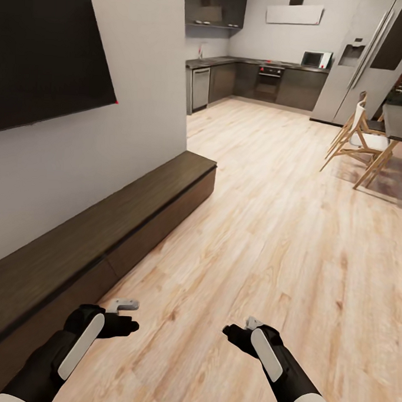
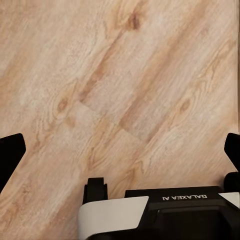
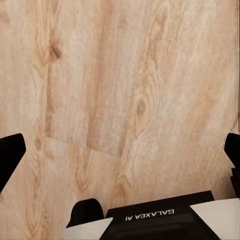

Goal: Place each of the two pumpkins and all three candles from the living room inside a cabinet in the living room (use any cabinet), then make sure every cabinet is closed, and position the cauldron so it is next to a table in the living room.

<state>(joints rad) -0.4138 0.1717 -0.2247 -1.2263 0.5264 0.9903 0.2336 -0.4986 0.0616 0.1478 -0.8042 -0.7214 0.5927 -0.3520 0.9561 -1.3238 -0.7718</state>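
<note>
Pale wood-plank floor [image 1: 270, 228] carries the long dark cabinet [image 1: 104, 243] along the wall.

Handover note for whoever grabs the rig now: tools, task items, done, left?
Left tool: open, empty, over bare wood floor.
Right tool: open, empty, also over floor.
Cabinet: long dark-brown unit along the wall on the robot's left, fronts look closed.
Its top looks bare; a dining table with chairs sits far right, kitchen beyond.
Done: nothing confirmable from these views.
Left: locate pumpkins, candles and cauldron, stow the pumpkins and candles, shut cabinets, set cauldron by a table.
</note>
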